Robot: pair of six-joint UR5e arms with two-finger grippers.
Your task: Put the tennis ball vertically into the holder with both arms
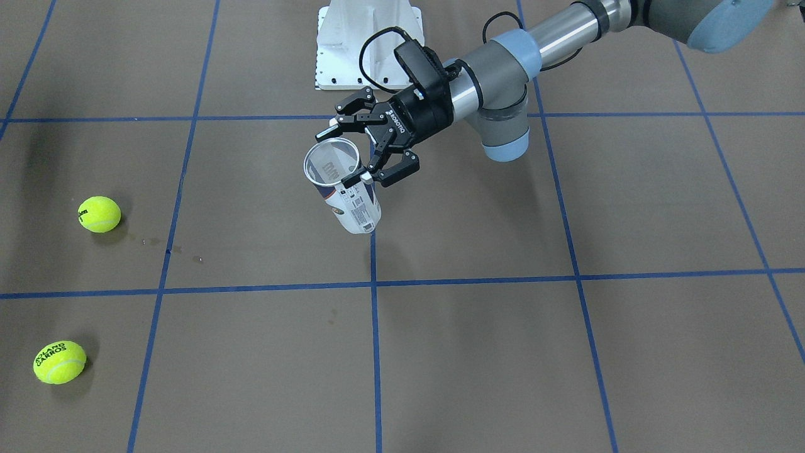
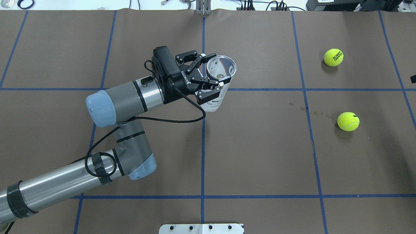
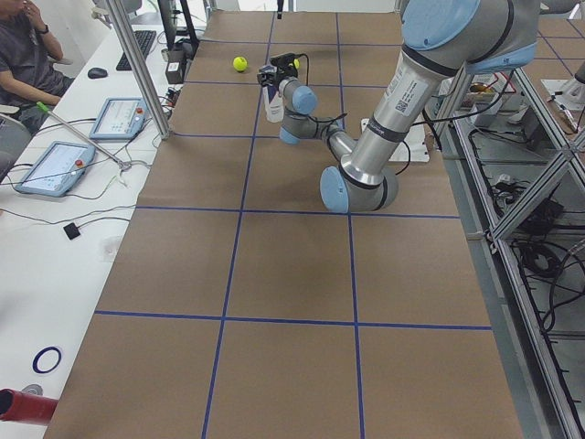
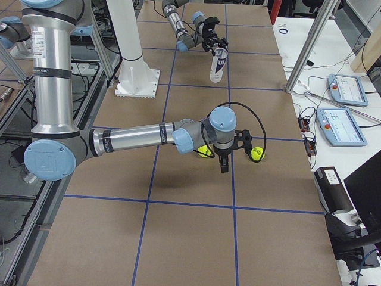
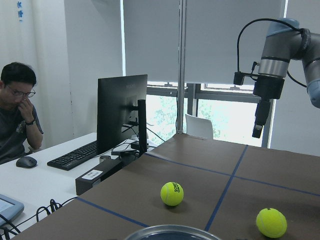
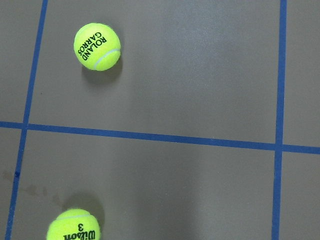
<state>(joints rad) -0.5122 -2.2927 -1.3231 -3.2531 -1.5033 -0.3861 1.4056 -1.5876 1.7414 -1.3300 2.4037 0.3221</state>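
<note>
Tennis-ball tube (image 1: 355,207) is gripped upright by left end effector (image 1: 341,157). Wilson ball (image 6: 74,226) and Roland Garros ball (image 6: 97,46) lie unpicked. Right end effector (image 4: 223,162): open and empty.

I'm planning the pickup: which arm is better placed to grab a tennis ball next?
Right. The right gripper hangs between the Roland Garros ball and the Wilson ball; the left gripper is busy gripping the holder.
</note>
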